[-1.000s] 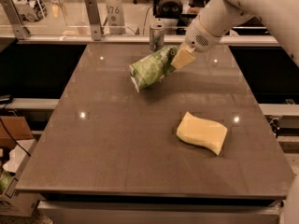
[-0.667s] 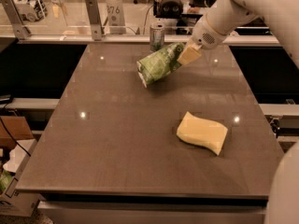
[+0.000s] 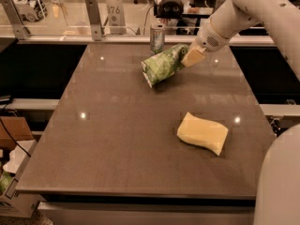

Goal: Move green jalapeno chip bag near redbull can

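The green jalapeno chip bag [image 3: 165,63] hangs tilted just above the far part of the dark table [image 3: 117,139], its white crimped lower end pointing down-left. My gripper [image 3: 191,56] is opening at the bag's upper right end. The white arm [image 3: 243,8] comes in from the upper right. The redbull can [image 3: 157,38] stands upright at the table's far edge, just behind and left of the bag's top, a small gap from it.
A pale yellow sponge-like block [image 3: 203,133] lies on the table's right front. A glass-and-metal rail [image 3: 93,18] runs behind the far edge. Cardboard boxes [image 3: 11,191] sit on the floor at left. The robot's white body [image 3: 279,182] fills the lower right.
The gripper has carried the bag a little right and toward the far edge, closer to the can.
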`<action>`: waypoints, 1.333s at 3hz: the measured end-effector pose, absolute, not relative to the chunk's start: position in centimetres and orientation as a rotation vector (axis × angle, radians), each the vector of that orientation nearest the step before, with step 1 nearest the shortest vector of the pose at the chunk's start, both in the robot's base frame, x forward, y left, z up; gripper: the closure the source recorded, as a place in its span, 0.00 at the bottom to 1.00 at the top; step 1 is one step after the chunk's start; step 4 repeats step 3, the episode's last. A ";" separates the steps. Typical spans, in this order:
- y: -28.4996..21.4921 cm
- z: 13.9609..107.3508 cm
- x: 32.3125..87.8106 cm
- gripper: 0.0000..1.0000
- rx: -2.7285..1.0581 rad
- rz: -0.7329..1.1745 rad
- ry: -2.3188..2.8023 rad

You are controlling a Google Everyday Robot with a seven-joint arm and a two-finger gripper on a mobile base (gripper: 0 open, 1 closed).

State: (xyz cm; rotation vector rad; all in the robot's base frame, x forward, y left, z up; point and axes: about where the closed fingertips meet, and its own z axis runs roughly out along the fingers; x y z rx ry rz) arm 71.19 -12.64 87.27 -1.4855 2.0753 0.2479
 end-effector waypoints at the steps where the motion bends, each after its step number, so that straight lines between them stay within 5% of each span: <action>1: -12.4 87.0 71.3 0.20 -1.490 0.252 2.076; 2: -12.2 86.7 71.3 0.01 -1.493 0.257 2.077; 4: -12.2 86.6 71.3 0.00 -1.494 0.258 2.078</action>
